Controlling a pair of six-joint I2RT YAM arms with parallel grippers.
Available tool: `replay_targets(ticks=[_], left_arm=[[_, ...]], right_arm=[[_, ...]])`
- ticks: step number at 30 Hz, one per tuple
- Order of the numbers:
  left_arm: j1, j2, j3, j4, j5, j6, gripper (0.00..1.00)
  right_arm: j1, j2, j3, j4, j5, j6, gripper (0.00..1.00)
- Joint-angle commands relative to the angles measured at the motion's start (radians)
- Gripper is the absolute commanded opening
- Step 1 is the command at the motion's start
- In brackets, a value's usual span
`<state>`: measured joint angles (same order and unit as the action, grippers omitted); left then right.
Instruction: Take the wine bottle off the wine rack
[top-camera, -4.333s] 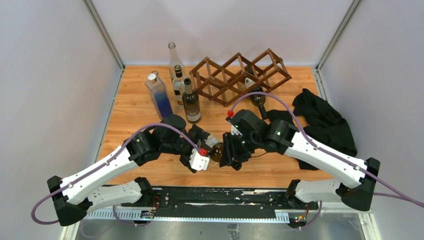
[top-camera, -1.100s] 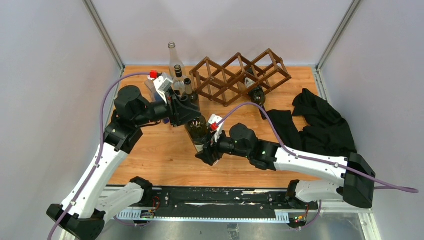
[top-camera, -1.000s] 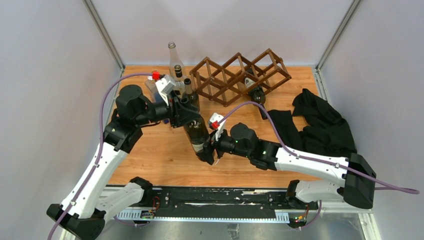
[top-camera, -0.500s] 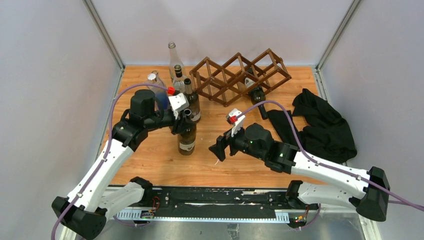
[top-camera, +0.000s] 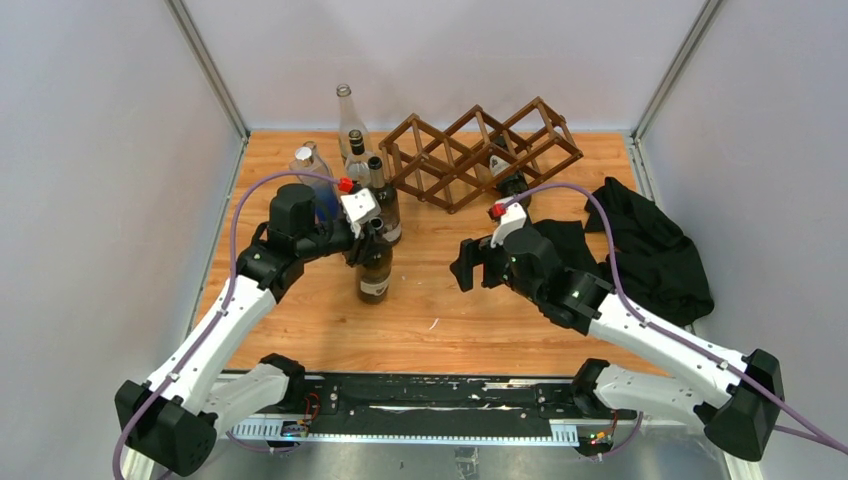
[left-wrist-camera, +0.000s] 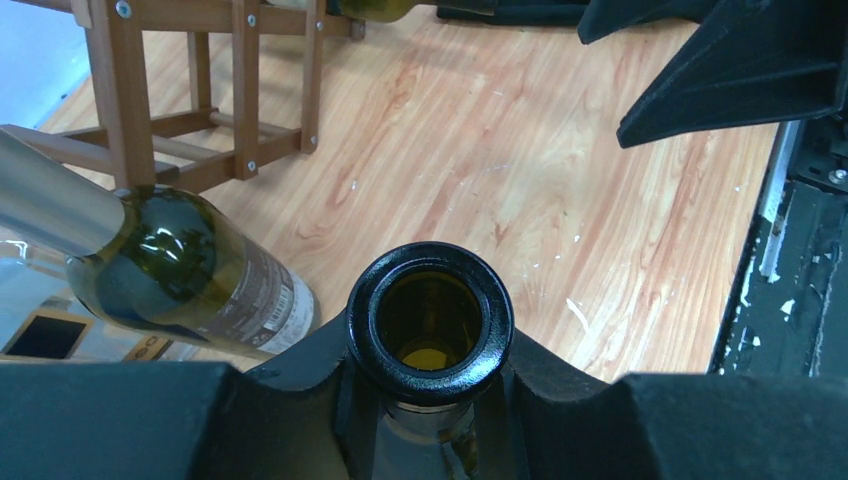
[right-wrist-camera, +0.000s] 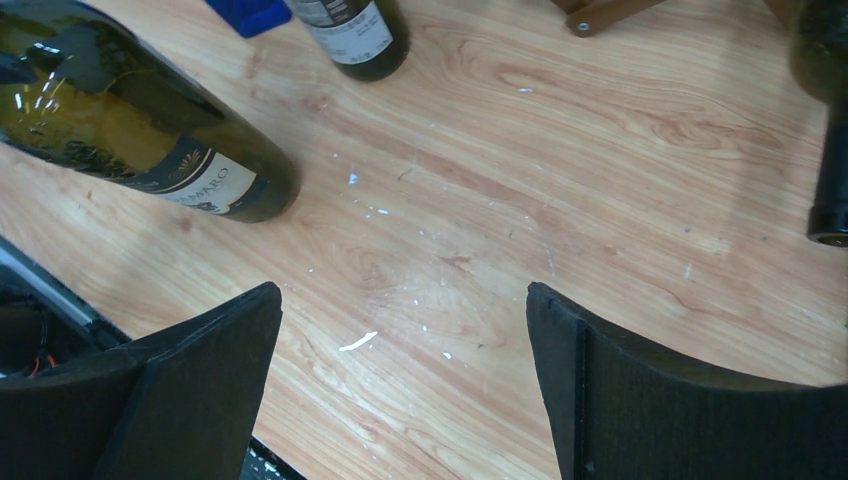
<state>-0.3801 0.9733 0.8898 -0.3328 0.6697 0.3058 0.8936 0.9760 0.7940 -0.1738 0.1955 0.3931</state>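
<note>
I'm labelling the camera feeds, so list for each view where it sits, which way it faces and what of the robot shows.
Top external: high behind the bases, looking down at the table; both arms show, left hand and right hand included.
Left wrist: on the left arm, looking down onto the wine bottle mouth, rack beyond; its hand clamps the neck.
Right wrist: on the right arm, looking down at wood between its open fingers.
Shared: all three show the wine bottle.

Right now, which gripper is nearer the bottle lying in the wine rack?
Right. The right gripper hangs open just nearside of the racked bottle, slightly to its left; the left gripper is farther left, shut on the neck of the upright green bottle.
</note>
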Motion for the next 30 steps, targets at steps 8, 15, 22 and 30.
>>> replay_targets(ticks=[8, 15, 22, 30], left_arm=[[0.023, 0.035, -0.033, 0.212, -0.004, -0.047, 0.00], [0.064, 0.001, -0.081, 0.129, 0.006, -0.017, 0.03], [0.067, -0.042, -0.067, 0.034, -0.047, -0.014, 0.95], [0.067, -0.087, -0.037, -0.015, -0.041, -0.061, 0.96]], right_arm=[[-0.100, -0.014, -0.001, -0.038, 0.078, 0.040, 0.96], [-0.243, 0.001, 0.046, -0.097, 0.080, 0.053, 0.99], [-0.405, 0.127, 0.147, -0.123, 0.014, -0.003, 1.00], [-0.528, 0.293, 0.210, -0.063, 0.006, -0.065, 1.00]])
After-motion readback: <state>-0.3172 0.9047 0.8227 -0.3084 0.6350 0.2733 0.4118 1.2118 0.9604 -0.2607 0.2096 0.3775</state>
